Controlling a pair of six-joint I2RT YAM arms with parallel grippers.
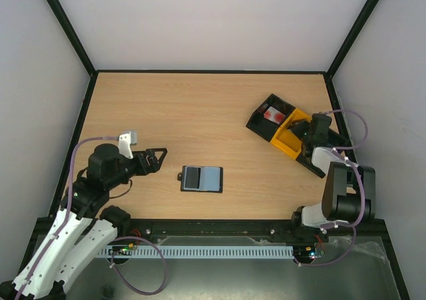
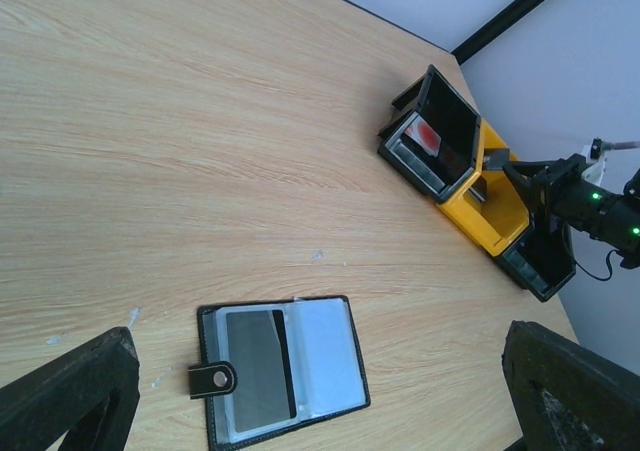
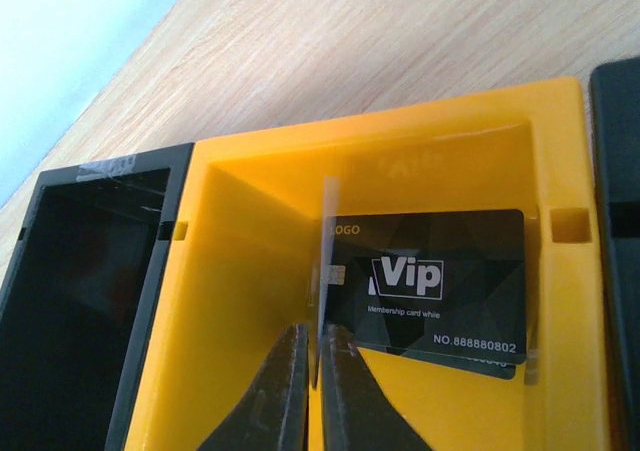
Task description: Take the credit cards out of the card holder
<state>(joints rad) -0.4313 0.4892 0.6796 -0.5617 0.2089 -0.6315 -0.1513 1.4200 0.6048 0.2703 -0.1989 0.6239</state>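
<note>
Yellow bin (image 3: 250, 261) sits under the right gripper (image 3: 315, 381), pinching a credit card (image 3: 326, 241) on edge; I'd release low, beside the Vip card (image 3: 440, 281); left gripper (image 1: 158, 159) is spread wide.

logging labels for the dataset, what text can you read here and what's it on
"Vip": black card lying in the yellow compartment.
"NO.888880802": same card, lower right.
"OGO": its top left corner, start hidden.
Small line under "Vip": too blurred to trust.
Pale card in the right gripper: edge-on, nothing readable.
</note>
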